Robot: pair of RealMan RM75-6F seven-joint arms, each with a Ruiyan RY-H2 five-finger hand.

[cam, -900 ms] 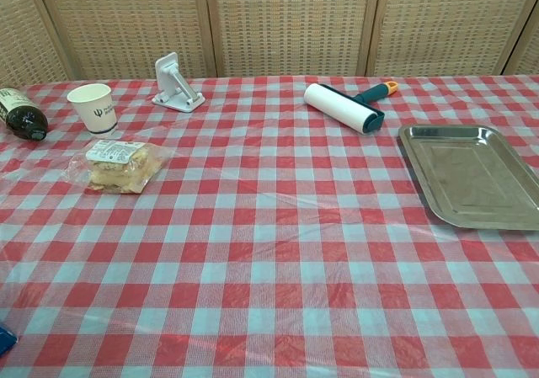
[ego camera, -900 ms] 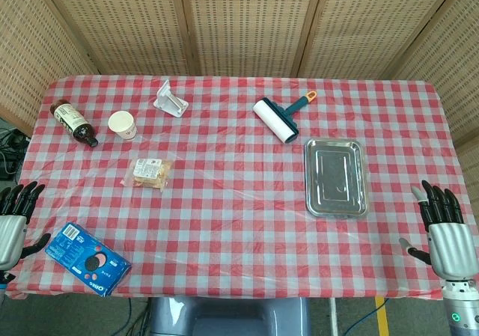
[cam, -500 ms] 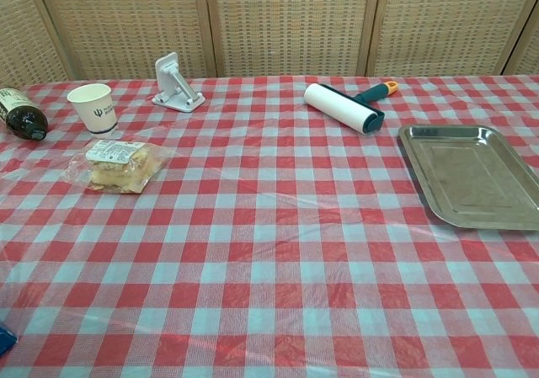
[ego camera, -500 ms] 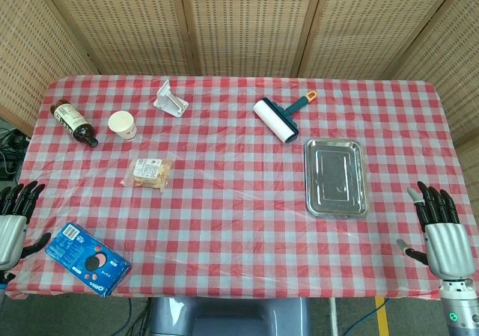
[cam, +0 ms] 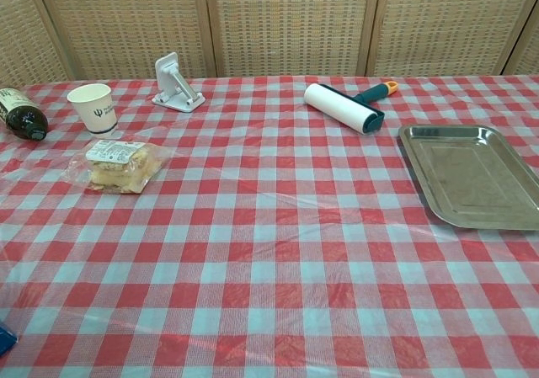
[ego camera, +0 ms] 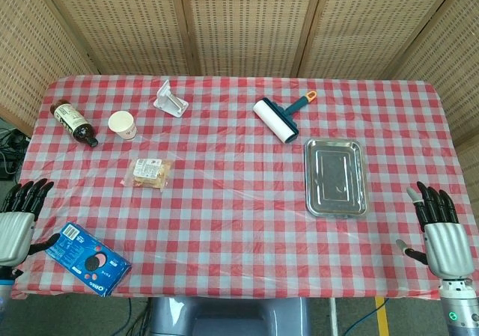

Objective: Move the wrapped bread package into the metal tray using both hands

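Nothing has been moved yet.
The wrapped bread package [ego camera: 150, 173] lies untouched on the worktop [ego camera: 224, 201], well apart from the empty metal tray [ego camera: 336, 177]; the left robot hand [ego camera: 18, 218] and right robot hand [ego camera: 441, 231] are held empty, fingers apart.

Red-white checked tablecloth [ego camera: 224, 216] — silver tray [ego camera: 361, 201]

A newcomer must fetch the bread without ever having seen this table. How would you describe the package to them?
On the red checked table, look at the left side, just in front of the white paper cup. The wrapped bread package lies flat there: clear plastic over pale bread with a white label, the only soft item nearby.
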